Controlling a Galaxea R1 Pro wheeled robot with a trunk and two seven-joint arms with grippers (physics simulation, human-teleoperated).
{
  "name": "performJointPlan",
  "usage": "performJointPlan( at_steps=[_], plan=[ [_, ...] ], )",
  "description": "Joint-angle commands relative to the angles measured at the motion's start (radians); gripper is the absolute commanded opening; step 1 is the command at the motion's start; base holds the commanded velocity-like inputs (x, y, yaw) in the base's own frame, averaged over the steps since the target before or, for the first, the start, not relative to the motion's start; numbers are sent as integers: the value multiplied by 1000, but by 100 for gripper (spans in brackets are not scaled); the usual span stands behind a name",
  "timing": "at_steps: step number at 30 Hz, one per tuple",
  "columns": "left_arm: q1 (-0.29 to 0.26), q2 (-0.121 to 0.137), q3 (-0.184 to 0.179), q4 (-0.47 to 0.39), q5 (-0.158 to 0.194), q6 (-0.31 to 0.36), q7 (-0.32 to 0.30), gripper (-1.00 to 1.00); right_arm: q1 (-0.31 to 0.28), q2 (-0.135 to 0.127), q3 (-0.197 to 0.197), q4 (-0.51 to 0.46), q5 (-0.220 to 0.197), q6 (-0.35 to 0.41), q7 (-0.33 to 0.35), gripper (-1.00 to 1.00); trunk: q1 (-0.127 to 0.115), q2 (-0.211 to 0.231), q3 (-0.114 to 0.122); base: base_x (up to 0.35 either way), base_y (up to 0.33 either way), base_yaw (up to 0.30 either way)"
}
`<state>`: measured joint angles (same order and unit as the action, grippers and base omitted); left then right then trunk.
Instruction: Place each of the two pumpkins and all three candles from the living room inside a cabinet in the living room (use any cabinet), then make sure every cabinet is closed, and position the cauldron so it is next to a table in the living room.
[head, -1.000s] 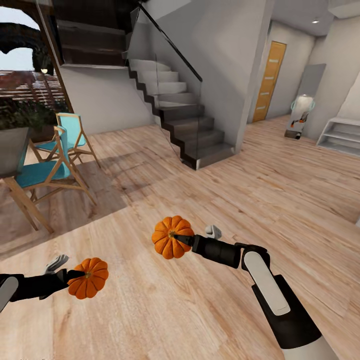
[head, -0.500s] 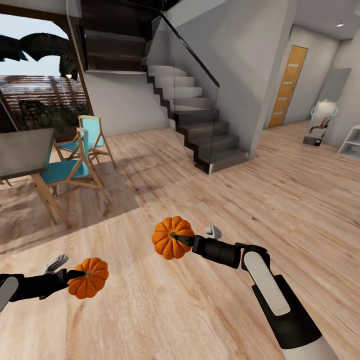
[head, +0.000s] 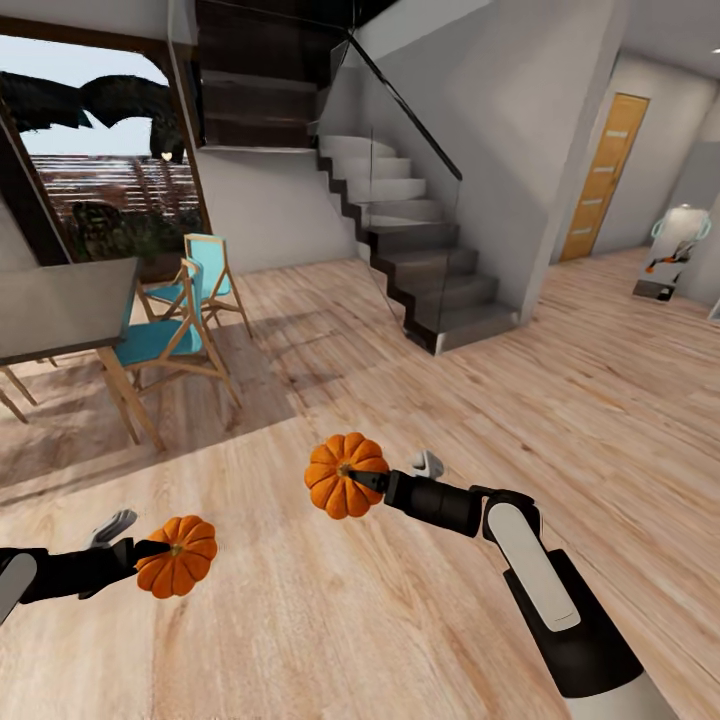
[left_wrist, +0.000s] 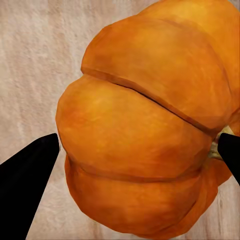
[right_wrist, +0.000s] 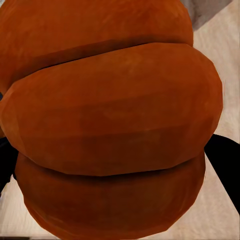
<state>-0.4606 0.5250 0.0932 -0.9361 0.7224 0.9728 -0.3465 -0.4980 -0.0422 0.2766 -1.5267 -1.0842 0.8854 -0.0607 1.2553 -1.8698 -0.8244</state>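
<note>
I carry two small orange ribbed pumpkins above the wooden floor. My left gripper (head: 165, 553) is shut on one pumpkin (head: 180, 570) at the lower left of the head view. That pumpkin (left_wrist: 150, 125) sits between two dark fingertips (left_wrist: 30, 165) in the left wrist view. My right gripper (head: 365, 482) is shut on the other pumpkin (head: 342, 476) near the middle of the head view. This pumpkin (right_wrist: 110, 120) looms close in the right wrist view. The cabinet, candles and cauldron are out of view.
A dark table (head: 60, 305) with teal wooden chairs (head: 175, 335) stands at the left by a large window. A grey staircase (head: 430, 270) with a glass rail rises ahead. An orange door (head: 605, 175) and a white stand (head: 675, 250) are at the far right.
The whole view has swung left: stairs, door and chairs shift right in the picture and more of the table comes into view. Both arms and pumpkins hold the same pose.
</note>
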Motion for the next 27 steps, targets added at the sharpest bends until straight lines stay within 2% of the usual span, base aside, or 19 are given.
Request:
performJointPlan(
  at_steps=[1, 7, 11, 14, 21, 23, 27],
  plan=[
    [-1, 0, 2, 0, -8, 4, -8, -100, -1, -1, 1, -1, -8, 2, -7, -100, 0, 0, -1, 0, 0, 279],
    [-1, 0, 7, 0, -6, 6, -10, -100, -1, -1, 2, -1, -4, 1, -7, -100, 0, 0, -1, 0, 0, 289],
    [-1, 0, 8, 0, -5, 6, -11, -100, -1, 2, 3, -1, 54, 3, -5, -100, 0, 0, -1, 0, 0, 291],
    [-1, 0, 8, 0, -5, 6, -9, -100, -1, 3, 4, -1, 90, 3, -4, -100, -12, 21, 9, 0, 0, 291],
    [-1, -3, 5, 0, -5, 5, -3, -100, -1, 3, 3, -1, 100, 3, -10, -100, -38, 70, 30, 0, 0, 291],
    [-1, -9, 4, 0, -7, 4, -1, -100, -1, 2, 0, -1, 103, 2, -29, -100, -46, 84, 37, 0, 0, 291],
    [-1, -25, 4, 0, -14, 3, 1, -100, -1, 4, -6, -1, 151, 2, -165, -100, -61, 112, 49, 0, 0, 291]
  ],
)
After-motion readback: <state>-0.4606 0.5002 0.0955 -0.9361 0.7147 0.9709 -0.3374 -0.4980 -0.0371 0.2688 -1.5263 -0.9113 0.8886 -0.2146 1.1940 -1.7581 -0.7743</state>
